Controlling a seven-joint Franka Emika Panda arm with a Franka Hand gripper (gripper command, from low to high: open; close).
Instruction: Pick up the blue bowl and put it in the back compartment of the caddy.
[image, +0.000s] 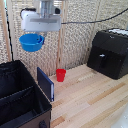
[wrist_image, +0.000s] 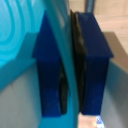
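blue bowl (image: 31, 42) lifted, hanging tilted by its rim | fingers (wrist_image: 95, 60) closed, pinching rim wall | not yet above caddy's back compartment (image: 11, 77), still over table

The blue bowl (image: 31, 42) looks like smooth, faintly glossy plastic, and so does the small red cup (image: 60, 75). The caddy (image: 20, 100) is matt black cloth with soft stitched edges. The surface (image: 95, 100) is pale, smooth wooden planks. The black appliance box (image: 107, 52) at far right looks hard and matt. The pincer (wrist_image: 70, 65) pads look dark blue and matt.
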